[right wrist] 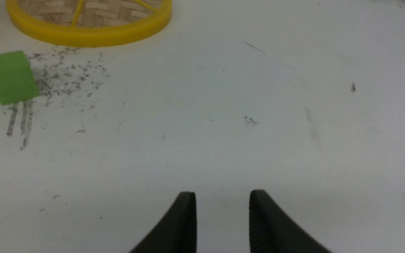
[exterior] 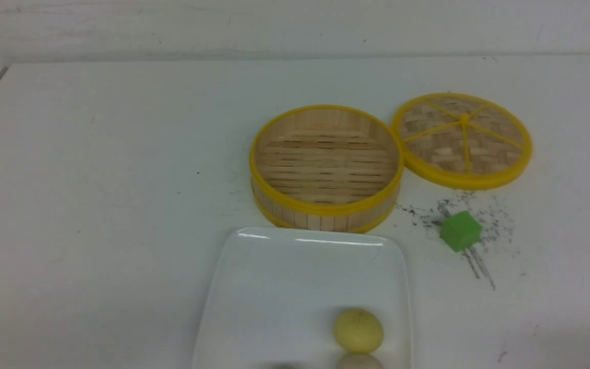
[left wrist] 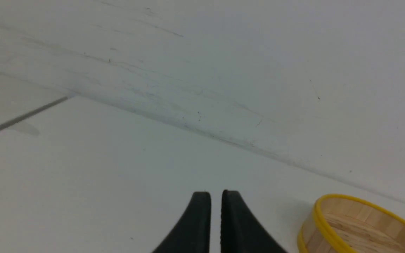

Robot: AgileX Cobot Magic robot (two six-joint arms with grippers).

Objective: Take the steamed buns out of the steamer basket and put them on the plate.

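The steamer basket (exterior: 325, 207) stands mid-table with nothing in it. The white plate (exterior: 274, 287) lies just in front of it. A pale yellow steamed bun (exterior: 358, 330) sits on the plate near its right rim. An off-white bun (exterior: 359, 362) lies right in front of it, cut by the frame edge. A faint sliver of a third bun (exterior: 283, 366) shows at the bottom edge. Neither gripper shows in the front view. My left gripper (left wrist: 216, 193) is shut and empty over bare table, left of the basket (left wrist: 323, 214). My right gripper (right wrist: 223, 193) is open and empty over bare table.
The flat woven lid (exterior: 463, 139) with yellow spokes lies right of the basket; it also shows in the right wrist view (right wrist: 90, 33). A green cube (exterior: 460, 231) sits on dark scuff marks in front of it and shows in the right wrist view (right wrist: 11, 75).
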